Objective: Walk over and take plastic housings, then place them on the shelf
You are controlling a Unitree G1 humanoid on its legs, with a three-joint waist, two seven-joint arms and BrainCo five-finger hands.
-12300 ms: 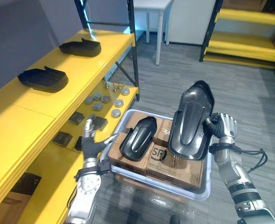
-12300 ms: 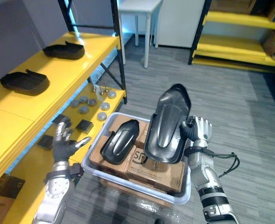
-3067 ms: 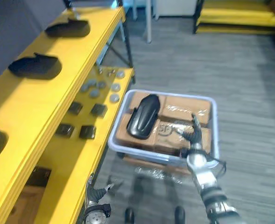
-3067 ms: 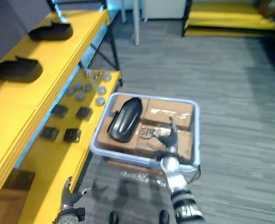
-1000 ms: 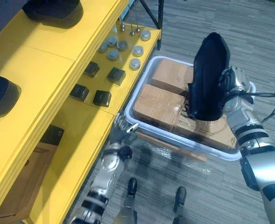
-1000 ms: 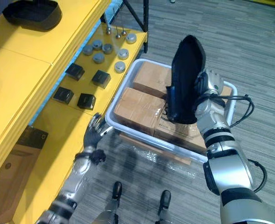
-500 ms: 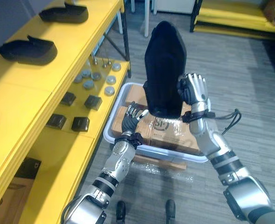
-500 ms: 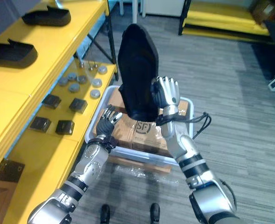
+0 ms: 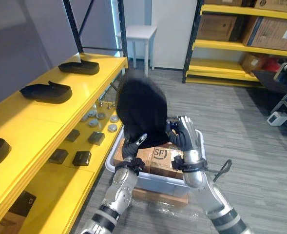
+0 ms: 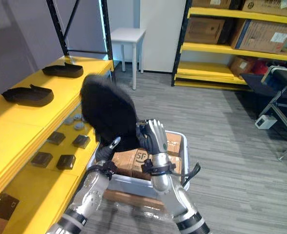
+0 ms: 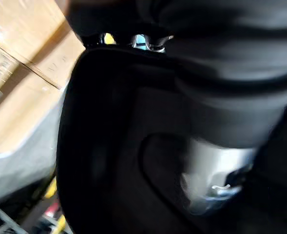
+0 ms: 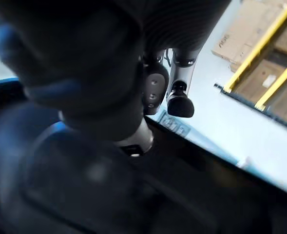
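Near the middle of the head views, a black plastic housing [image 9: 142, 109] is held upright, well above the white bin [image 9: 158, 179] and the cardboard boxes [image 9: 155, 157] packed inside it. From where I stand, that height looks deliberate: the shell has to clear the bin's rim before it can swing towards the yellow shelf [image 9: 33, 122] along the left of the frame.

The right hand [image 9: 184, 135] does the carrying. Its fingers [image 12: 181, 105] are curled round the housing's right edge and clamp it. The left hand [image 9: 132, 147] comes up against the lower edge from below, most likely to steady a wide, light shell that would otherwise pivot in a one-sided grip. Whether it has closed on the housing I cannot tell, since the shell hides most of it.

On the shelf's top deck the shelved housings [image 9: 46, 91] lie flat and well apart from one another. A bare yellow stretch lies between the middle one and the one at the lower left edge. I would guess this piece is meant for a gap like that. Small dark parts [image 9: 81, 158] sit on the lower deck, which is one more reason to keep the load high on its way across.
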